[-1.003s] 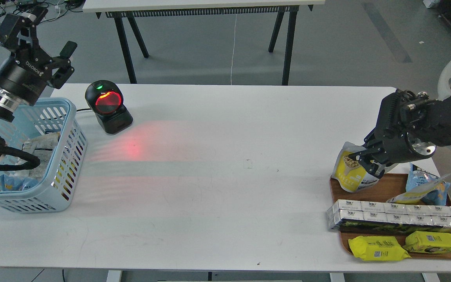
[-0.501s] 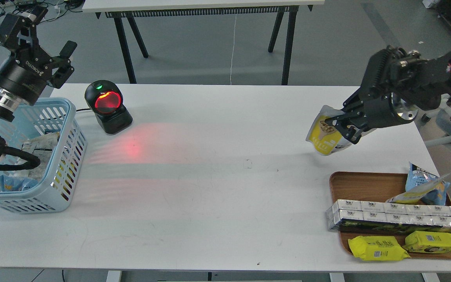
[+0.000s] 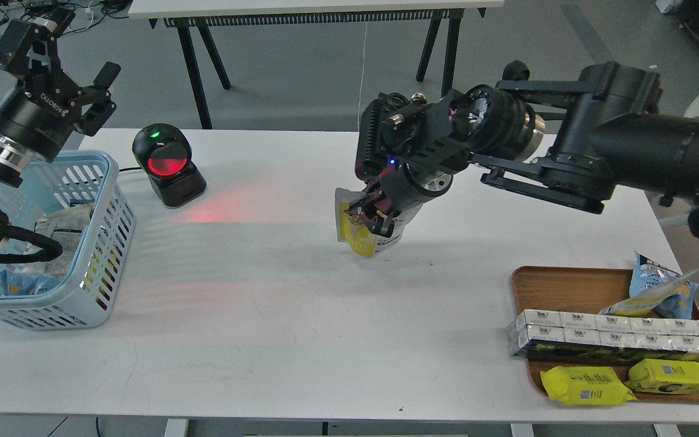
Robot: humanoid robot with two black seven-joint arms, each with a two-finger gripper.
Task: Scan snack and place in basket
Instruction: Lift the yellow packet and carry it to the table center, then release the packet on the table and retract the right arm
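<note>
One yellow-and-silver stand-up snack pouch [image 3: 358, 227] is held above the white table [image 3: 301, 315], mid-table, clamped by the right gripper [image 3: 369, 217].

Left gripper [image 3: 85, 91] is seen w/ fingers spread, holding nothing, above 1 light blue slotted plastic basket [image 3: 97, 243] at the table's left edge. 1 black barcode scanner [image 3: 167, 165] w/ red window is lit beside the basket. On 1 brown wooden tray [image 3: 559, 285], at right: 2 bright-yellow pillow packs [image 3: 586, 385], 1 blue bag, 1 yellow-and-silver bag; silver cartons [image 3: 616, 332] not countable.

Your right gripper [image 3: 369, 217] covers the snack's [image 3: 355, 233] middle — its text too small to read; basket [image 3: 104, 200] cut off left.
</note>
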